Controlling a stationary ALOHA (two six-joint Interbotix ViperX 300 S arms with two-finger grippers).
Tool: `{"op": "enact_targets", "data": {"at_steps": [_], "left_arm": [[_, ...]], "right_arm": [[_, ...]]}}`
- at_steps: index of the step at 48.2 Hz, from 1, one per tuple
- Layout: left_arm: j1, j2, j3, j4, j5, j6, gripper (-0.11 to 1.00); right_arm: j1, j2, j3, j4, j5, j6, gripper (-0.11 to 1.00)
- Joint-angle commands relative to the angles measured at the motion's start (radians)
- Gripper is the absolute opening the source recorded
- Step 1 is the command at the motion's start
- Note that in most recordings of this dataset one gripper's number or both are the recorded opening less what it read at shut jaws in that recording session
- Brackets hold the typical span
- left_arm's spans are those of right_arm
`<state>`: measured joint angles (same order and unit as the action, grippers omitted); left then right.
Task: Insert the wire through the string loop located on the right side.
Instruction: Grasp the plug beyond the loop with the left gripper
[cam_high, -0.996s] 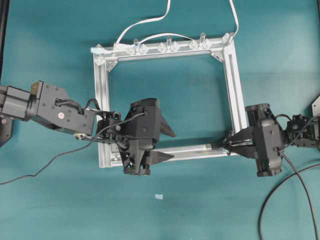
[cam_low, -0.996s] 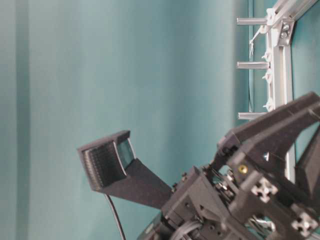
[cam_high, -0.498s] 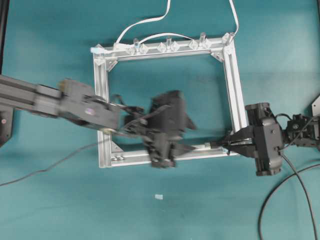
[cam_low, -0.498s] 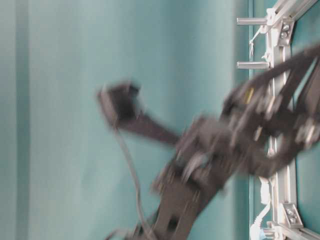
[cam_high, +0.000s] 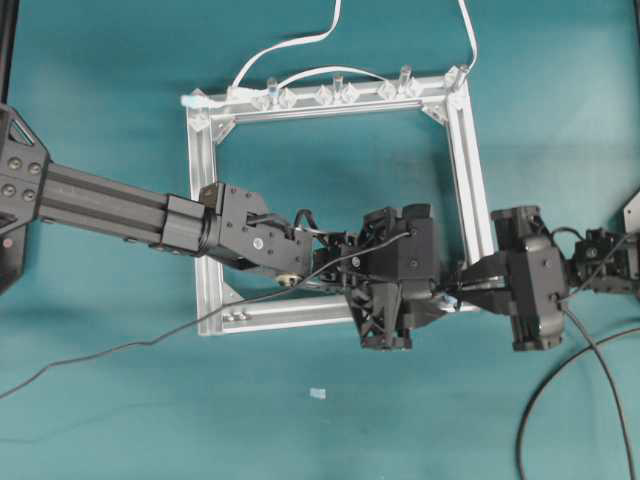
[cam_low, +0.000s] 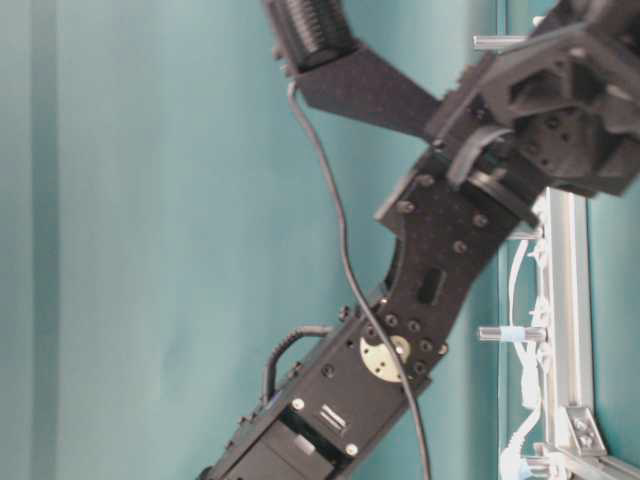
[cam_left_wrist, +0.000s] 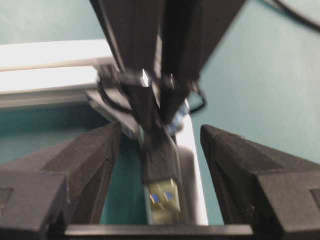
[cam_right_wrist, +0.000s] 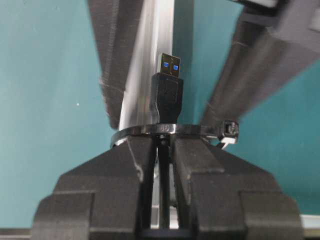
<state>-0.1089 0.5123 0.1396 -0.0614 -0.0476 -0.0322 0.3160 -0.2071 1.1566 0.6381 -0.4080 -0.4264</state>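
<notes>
The right hand (cam_right_wrist: 160, 150) is clenching the wire (cam_right_wrist: 166, 97) just behind its plug, and the plug is already projecting beyond the fingertips through the string loop (cam_right_wrist: 150, 131), which is encircling the plug body directly ahead of the hand against the aluminium frame (cam_high: 468, 160). The insertion therefore appears to be largely achieved: the metal tip and most of the plug are sitting on the far side of the loop from the right hand. What seems to be remaining is pulling the wire through. The left hand (cam_left_wrist: 160, 165) is standing released, its fingers (cam_left_wrist: 75, 165) spread to either side of the plug, with the metal tip pointing toward its palm and lying between the fingers without touching them; it appears positioned to take the plug from the far side. In the overhead view both hands are meeting at the frame's lower right corner above the teal surface (cam_high: 560, 80). No brand name, label or legible writing is showing; only two blue marks are visible on the plug tip.
</notes>
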Motion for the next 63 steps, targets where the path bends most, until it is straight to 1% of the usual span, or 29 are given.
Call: {"op": "enact_targets", "data": {"at_steps": [1,10,21,32,33,37,38,63], "left_arm": [[-0.012,-0.023,-0.018,0.002,0.038,-0.008,0.67],[-0.017,-0.034,-0.02,0.002,0.055,-0.006,0.62],[-0.012,-0.038,-0.041,0.002,0.057,-0.006,0.43],[-0.002,-0.038,-0.089,0.002,0.057,-0.006,0.43],[0.0,-0.038,-0.094,0.002,0.057,-0.006,0.41],[0.0,-0.038,-0.1,0.002,0.057,-0.006,0.23],[0.0,-0.038,-0.101,0.002,0.057,-0.006,0.21],[-0.005,-0.04,-0.1,0.002,0.067,-0.008,0.22]], "right_arm": [[-0.003,-0.008,-0.003,-0.003,-0.009,-0.002,0.12],[-0.003,-0.008,-0.003,-0.003,-0.009,-0.002,0.12],[-0.003,-0.008,-0.002,-0.002,-0.009,-0.002,0.12],[-0.003,-0.008,-0.002,-0.003,-0.009,-0.002,0.12],[-0.003,-0.009,-0.002,-0.003,-0.009,-0.002,0.12],[-0.003,-0.008,-0.002,-0.003,-0.006,-0.002,0.12],[-0.003,-0.008,-0.002,-0.003,-0.005,-0.002,0.12],[-0.003,-0.008,0.005,-0.003,-0.011,0.0,0.12]]}}
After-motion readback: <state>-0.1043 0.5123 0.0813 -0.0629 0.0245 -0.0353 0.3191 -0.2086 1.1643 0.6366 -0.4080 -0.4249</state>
